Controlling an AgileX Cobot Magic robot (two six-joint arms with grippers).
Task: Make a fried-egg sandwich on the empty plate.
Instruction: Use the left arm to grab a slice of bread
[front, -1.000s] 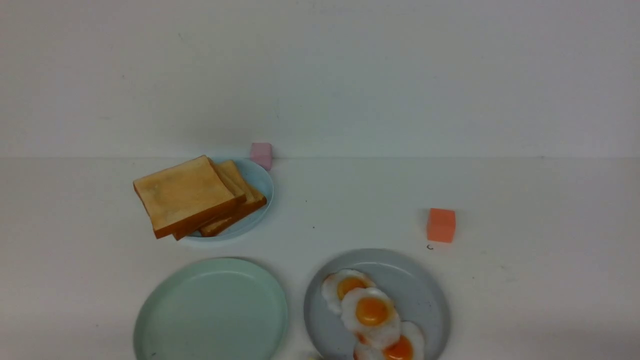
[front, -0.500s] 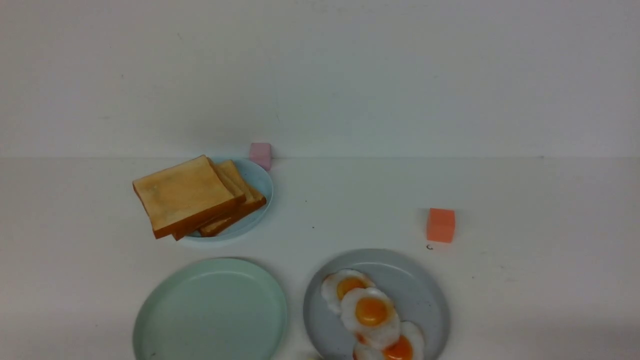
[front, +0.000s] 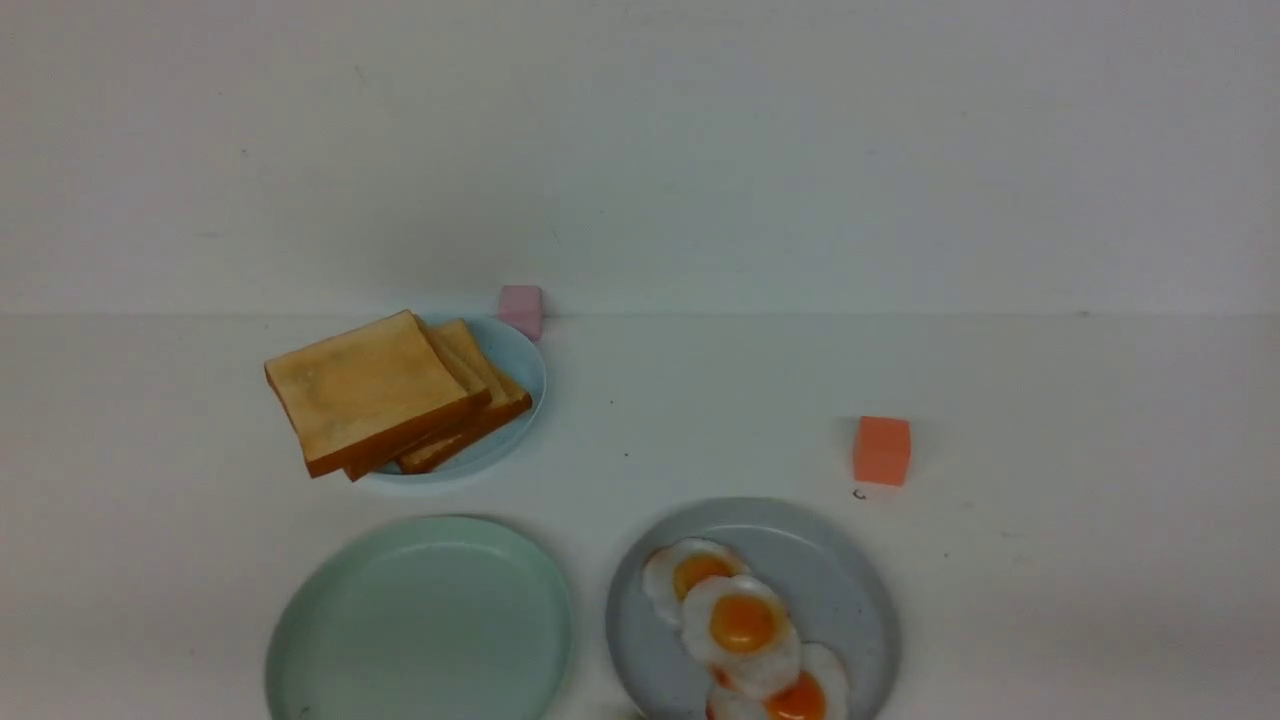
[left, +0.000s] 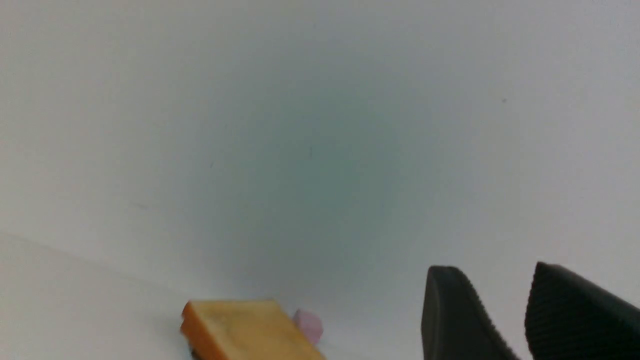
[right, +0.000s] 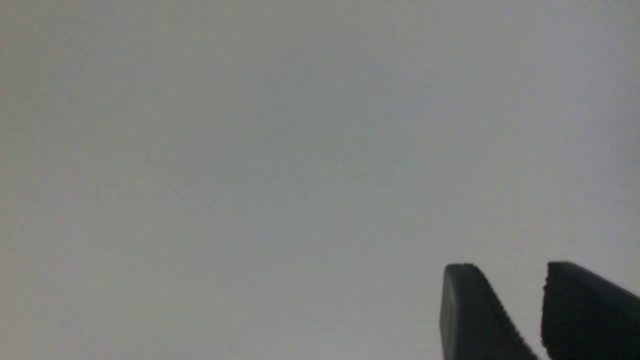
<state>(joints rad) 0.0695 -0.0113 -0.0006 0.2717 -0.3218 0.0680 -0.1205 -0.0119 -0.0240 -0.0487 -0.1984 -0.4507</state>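
Toast stack (front: 370, 390) lies by the desk's (front: 1050, 400) far edge, leftward, probably nearer the left jaws; both jaws narrowly parted, empty.

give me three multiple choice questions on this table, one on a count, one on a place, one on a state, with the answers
1. How many white fried eggs with orange yolks lie on the round grey plate?
A. two
B. three
C. five

2. Where is the small pink cube?
A. on the grey plate
B. just behind the small light blue plate that holds the stack of golden-brown toast slices
C. beside the orange cube

3. What state is the round pale mint-green plate in?
A. bare
B. holding one toast slice
C. holding an egg

Answers:
1 B, three yolks show in an overlapping row.
2 B, the cube stands at that plate's far rim, by the wall.
3 A, nothing lies on it.
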